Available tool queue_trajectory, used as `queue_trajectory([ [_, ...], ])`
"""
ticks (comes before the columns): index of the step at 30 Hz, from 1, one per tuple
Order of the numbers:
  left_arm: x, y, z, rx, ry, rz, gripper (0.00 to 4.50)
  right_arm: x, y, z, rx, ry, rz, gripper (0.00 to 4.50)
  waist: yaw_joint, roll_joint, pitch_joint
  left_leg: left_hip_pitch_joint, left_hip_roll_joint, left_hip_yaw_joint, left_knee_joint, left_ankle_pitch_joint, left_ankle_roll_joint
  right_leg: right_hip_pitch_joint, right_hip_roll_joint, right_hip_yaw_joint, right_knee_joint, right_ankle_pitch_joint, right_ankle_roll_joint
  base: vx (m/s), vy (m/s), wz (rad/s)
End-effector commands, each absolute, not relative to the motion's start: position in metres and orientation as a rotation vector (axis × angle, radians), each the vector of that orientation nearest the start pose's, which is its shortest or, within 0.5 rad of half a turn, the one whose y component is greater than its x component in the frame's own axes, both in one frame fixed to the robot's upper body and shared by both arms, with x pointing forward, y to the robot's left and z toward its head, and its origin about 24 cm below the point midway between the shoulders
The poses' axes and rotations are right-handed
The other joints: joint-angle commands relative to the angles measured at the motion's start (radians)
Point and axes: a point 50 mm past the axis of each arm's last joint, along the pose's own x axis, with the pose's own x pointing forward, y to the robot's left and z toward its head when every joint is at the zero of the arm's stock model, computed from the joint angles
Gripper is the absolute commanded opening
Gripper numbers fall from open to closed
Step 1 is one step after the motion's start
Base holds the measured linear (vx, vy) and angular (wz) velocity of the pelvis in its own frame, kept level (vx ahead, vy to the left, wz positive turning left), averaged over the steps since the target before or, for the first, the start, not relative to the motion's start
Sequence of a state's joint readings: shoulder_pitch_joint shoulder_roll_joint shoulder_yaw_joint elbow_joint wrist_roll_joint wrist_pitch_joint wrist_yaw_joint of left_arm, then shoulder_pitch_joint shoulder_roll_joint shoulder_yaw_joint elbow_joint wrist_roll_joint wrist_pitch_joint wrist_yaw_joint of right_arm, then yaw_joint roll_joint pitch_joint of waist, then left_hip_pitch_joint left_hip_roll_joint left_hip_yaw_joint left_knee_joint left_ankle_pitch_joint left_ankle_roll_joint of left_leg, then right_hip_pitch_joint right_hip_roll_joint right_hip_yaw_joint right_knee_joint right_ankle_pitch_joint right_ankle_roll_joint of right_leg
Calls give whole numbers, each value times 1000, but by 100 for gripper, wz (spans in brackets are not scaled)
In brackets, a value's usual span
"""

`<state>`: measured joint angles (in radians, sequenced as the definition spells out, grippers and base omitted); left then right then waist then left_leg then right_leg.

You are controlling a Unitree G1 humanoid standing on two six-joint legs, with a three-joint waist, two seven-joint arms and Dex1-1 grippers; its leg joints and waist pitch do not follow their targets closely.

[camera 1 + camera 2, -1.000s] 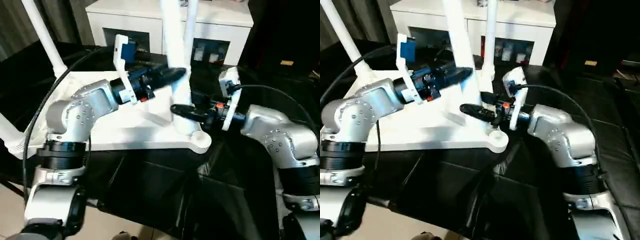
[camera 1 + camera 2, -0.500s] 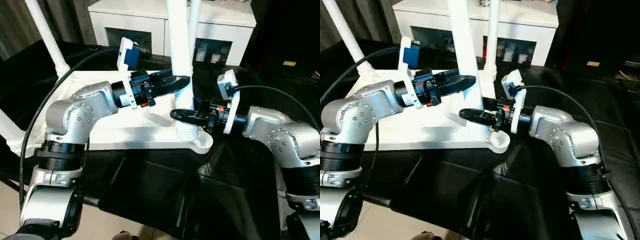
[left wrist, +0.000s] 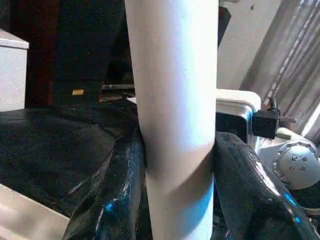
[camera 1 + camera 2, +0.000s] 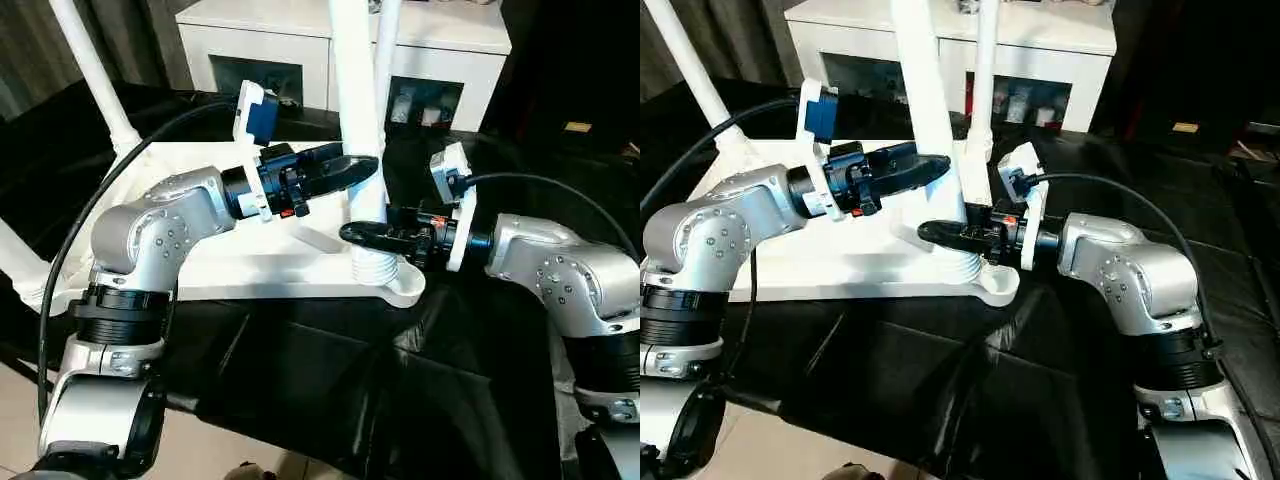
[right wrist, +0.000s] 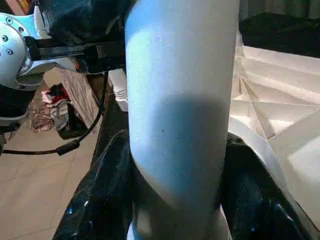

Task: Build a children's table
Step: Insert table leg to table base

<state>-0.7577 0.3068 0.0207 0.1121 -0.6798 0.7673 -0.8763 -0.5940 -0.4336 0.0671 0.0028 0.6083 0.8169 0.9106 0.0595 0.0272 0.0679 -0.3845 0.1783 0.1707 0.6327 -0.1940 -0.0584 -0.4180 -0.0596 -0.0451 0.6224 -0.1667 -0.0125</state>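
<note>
Both grippers are grasping one upright white leg, the left gripper higher, the right gripper just above the tabletop socket.

Two robot arms with rounded silver metal shells, dotted with small dark screws. The left arm has black ribbed rings at its joints and a glossy black segment leading to the left gripper, whose fingers are shiny black. A white bracket with a blue block sits on that wrist. The right arm is built alike, with a white wrist bracket, small orange-red marks, and the black right gripper. Black cables loop from both wrists.
</note>
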Motion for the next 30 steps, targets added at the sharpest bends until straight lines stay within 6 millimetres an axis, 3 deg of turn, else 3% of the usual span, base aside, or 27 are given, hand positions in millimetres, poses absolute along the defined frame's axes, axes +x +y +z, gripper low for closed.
queue_trajectory([
  [1, 322, 100, 204, -282, 27, -1286, 186, 304, -126, 160, 168, 249, 1207, 191, 3, -10, -80, 12, 34, -9, -74, -130, 19, 63, -65, 39, -74, -252, -203, 0, 0, 0],
  [5, 327, 100, 205, -344, 37, -1244, 186, 304, -125, 160, 188, 243, 1212, 191, 3, -11, -81, 12, 34, -9, -73, -126, 18, 63, -66, 39, -74, -241, -206, 0, 0, 0],
  [6, 327, 101, 207, -363, 37, -1248, 242, 304, -124, 160, 191, 242, 1216, 190, 4, -11, -81, 11, 33, -9, -73, -123, 20, 64, -66, 40, -74, -237, -210, 0, 0, 0],
  [13, 309, 105, 211, -413, -60, -1480, 301, 297, -123, 156, 195, 261, 1294, 190, 5, -13, -81, 11, 34, -8, -73, -112, 34, 63, -66, 39, -71, -229, -210, 0, 0, 0],
  [20, 308, 105, 212, -413, -70, -1544, 301, 292, -118, 150, 186, 280, 1335, 190, 7, -9, -78, 16, 36, -9, -75, -147, 21, 59, -68, 40, -78, -290, -197, 0, 0, 0],
  [26, 312, 102, 207, -383, -32, -1517, 230, 289, -116, 143, 148, 308, 1349, 190, 6, -9, -80, 12, 35, -10, -76, -130, 19, 62, -67, 40, -74, -252, -200, 0, 0, 0],
  [30, 319, 101, 200, -357, 1, -1458, 214, 288, -116, 141, 120, 316, 1348, 189, 7, -9, -81, 12, 34, -10, -75, -128, 19, 64, -68, 41, -75, -252, -197, 0, 0, 0],
])
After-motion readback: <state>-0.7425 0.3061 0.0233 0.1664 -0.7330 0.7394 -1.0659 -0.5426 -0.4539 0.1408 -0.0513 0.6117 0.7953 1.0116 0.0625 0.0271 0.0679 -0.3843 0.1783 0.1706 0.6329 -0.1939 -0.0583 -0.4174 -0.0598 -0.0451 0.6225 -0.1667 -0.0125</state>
